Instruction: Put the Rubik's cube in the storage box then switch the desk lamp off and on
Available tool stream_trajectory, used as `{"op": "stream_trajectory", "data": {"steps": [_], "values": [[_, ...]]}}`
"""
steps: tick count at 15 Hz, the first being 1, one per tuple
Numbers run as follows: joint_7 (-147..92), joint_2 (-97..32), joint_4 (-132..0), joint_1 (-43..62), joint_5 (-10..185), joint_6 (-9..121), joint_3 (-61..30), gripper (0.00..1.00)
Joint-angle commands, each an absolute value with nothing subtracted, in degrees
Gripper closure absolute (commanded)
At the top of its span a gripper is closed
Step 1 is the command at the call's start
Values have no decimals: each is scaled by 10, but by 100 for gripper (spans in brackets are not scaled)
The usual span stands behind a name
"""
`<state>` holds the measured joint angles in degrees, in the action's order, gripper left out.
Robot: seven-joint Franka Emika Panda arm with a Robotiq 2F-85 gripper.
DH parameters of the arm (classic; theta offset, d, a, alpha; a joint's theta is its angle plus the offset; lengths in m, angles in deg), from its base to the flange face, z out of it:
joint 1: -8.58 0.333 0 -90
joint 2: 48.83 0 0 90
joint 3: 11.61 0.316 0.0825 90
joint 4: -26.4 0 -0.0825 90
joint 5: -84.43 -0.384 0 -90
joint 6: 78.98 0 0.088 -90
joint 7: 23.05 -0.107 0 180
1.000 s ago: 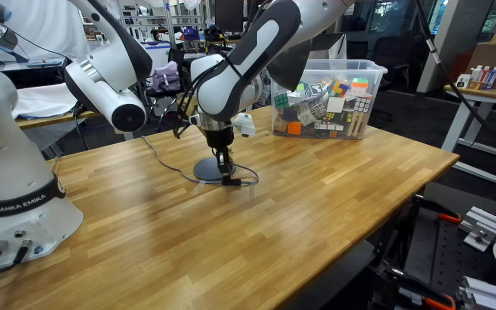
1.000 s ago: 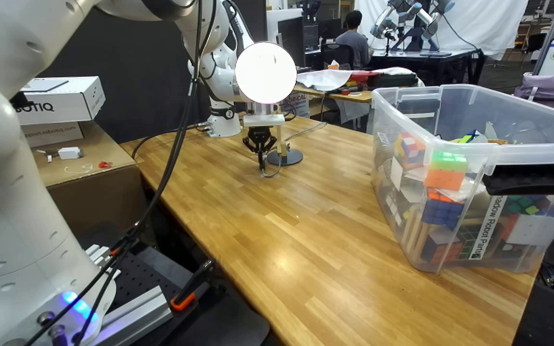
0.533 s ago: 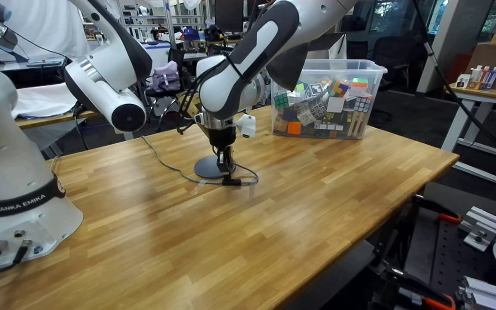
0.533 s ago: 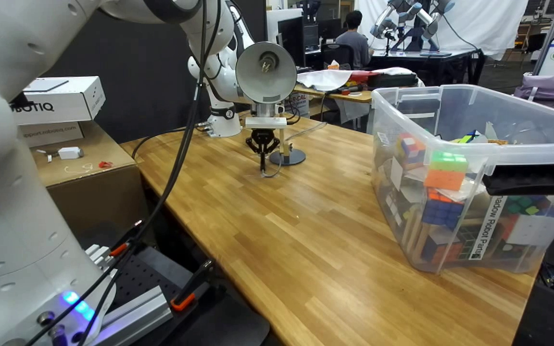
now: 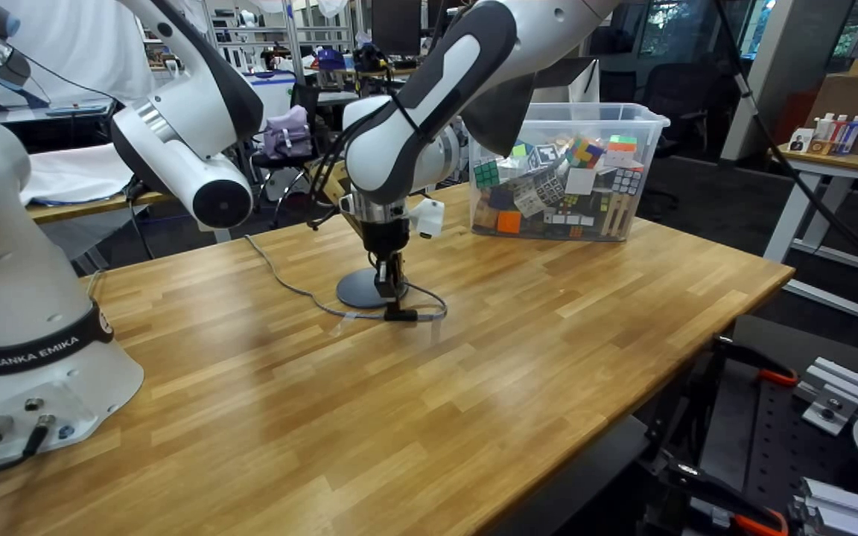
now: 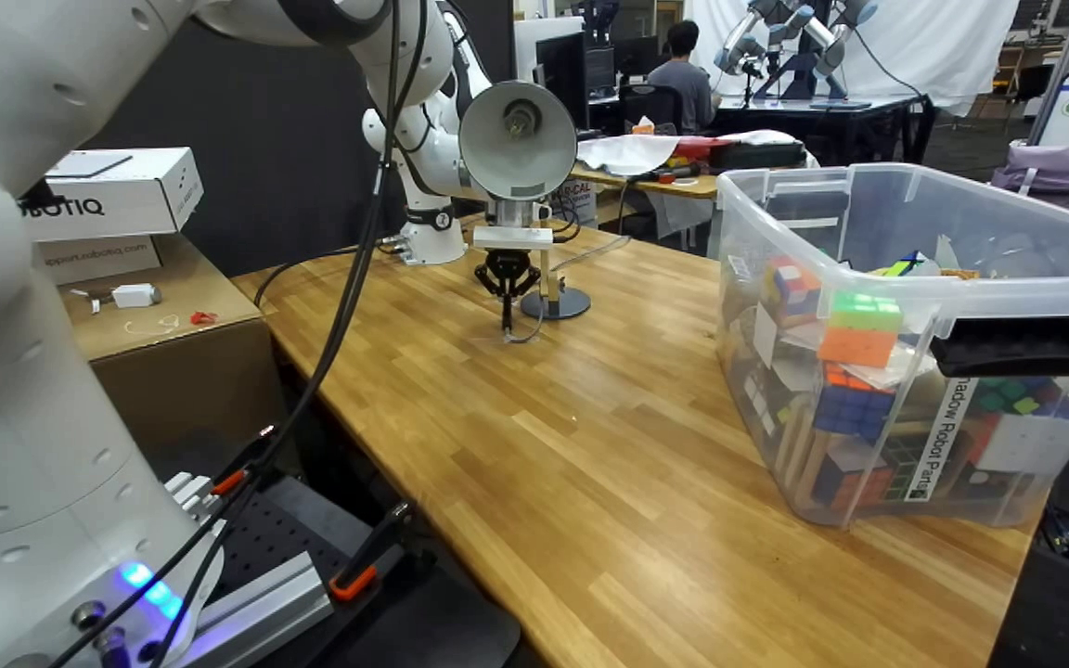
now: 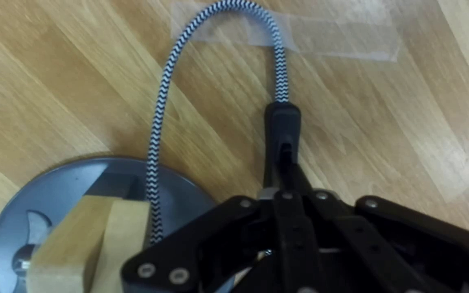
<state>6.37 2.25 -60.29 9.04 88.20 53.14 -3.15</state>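
My gripper (image 7: 286, 160) points down, shut with nothing seen between its fingers, and its tips rest on the black cord switch (image 7: 282, 118). The desk lamp is dark; its head (image 6: 518, 139) faces that exterior view with an unlit bulb. Beside the gripper lies the lamp's round grey base (image 5: 358, 289), and the tan arm (image 7: 122, 240) rises from it in the wrist view. The clear storage box (image 5: 641, 186) stands away on the table, full of mixed puzzles. A multicoloured cube (image 5: 585, 152) shows through its wall; which one is the task's Rubik's cube I cannot tell.
A grey cord (image 5: 280, 279) runs across the wooden table (image 5: 325, 417), partly taped down. Another white arm (image 5: 34, 283) stands at one table end. White cartons (image 6: 117, 190) sit beside the table, and orange-handled clamps (image 6: 354, 583) grip a stand.
The lamp was glowing one second ago and is dark in the later frames. My arm has shifted slightly, while the fingertips stay at the switch.
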Motion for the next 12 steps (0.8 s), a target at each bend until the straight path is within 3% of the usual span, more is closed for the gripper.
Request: {"op": "stream_trajectory", "data": {"steps": [1,12], "values": [[66,35,-600,88,893,544,-29,100],[73,-7,-623,93,922,558,-27,100]]}}
